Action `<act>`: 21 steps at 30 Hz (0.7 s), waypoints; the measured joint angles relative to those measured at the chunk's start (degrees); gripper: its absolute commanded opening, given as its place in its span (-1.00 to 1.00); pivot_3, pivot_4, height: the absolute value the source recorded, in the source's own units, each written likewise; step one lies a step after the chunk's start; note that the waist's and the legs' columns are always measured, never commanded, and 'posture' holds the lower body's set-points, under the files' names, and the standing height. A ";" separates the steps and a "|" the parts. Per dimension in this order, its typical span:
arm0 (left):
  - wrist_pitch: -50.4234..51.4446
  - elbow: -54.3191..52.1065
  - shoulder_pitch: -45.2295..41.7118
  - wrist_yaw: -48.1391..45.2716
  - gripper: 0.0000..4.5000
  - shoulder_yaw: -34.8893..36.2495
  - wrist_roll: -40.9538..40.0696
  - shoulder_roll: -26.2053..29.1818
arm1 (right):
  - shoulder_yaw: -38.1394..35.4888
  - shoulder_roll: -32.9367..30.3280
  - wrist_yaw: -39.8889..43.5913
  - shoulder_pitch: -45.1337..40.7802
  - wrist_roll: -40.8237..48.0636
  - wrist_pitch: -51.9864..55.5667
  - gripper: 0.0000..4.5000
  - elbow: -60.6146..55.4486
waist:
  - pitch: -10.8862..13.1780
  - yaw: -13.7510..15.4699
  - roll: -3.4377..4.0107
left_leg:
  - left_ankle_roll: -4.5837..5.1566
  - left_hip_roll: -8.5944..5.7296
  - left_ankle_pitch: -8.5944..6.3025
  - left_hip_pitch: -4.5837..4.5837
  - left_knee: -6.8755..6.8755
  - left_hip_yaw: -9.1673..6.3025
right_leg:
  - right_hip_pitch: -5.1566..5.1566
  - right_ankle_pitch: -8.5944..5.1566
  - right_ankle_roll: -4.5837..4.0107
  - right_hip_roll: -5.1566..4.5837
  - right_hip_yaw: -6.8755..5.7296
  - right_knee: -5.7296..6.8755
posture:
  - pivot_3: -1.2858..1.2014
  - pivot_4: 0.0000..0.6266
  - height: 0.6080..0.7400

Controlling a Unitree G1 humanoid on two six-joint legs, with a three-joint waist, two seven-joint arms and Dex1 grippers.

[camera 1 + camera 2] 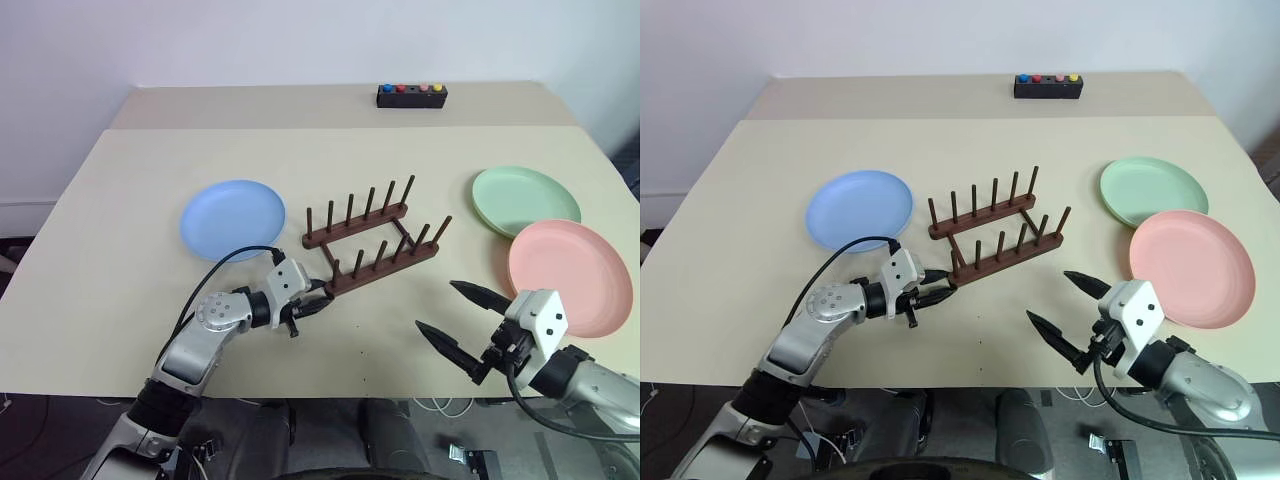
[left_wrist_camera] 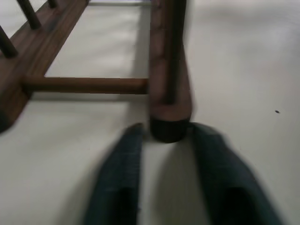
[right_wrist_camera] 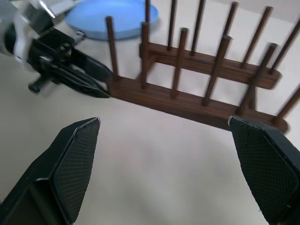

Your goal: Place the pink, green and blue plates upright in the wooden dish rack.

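Two black fingers of the left pincer (image 1: pixel 318 298) clamp the near rail end of the dark brown wooden dish rack (image 1: pixel 375 236), while the right pincer (image 1: pixel 452 316) gapes empty beside it.

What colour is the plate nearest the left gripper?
Light blue plate, clearest in the left eye view.

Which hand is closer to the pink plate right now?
The right hand: it hovers open just left of the pink plate, near the table's front edge. The left hand is far across the table, its fingers closing on the near end of the wooden dish rack.
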 measured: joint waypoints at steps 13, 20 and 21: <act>-5.72 5.29 -4.13 -7.90 -0.72 -0.22 0.42 3.28 | 0.26 -1.76 -1.89 -2.08 1.14 4.21 1.00 -1.41 | 0.01 0.11 -0.01 | 0.00 -0.01 0.00 0.01 0.00 0.00 | 0.03 -0.01 -0.02 0.01 -0.01 -0.02 | 0.03 -0.52 1.00; -11.79 15.57 -11.87 -13.79 -0.72 -2.76 1.61 0.42 | 0.19 -1.78 -1.70 -1.40 1.12 4.27 1.00 -1.49 | 0.01 0.32 -0.03 | 0.01 -0.02 0.00 0.00 0.01 -0.02 | 0.05 0.07 0.13 0.01 -0.02 -0.06 | 0.03 -0.52 1.00; -12.39 16.78 -12.74 -14.38 -0.72 -3.12 1.70 -0.16 | 0.14 -1.77 -1.58 -0.80 1.12 4.19 1.00 -1.49 | 0.01 0.30 -0.03 | 0.01 -0.02 0.00 0.00 0.01 -0.02 | 0.05 0.08 0.14 0.01 -0.02 -0.05 | 0.03 -0.52 1.00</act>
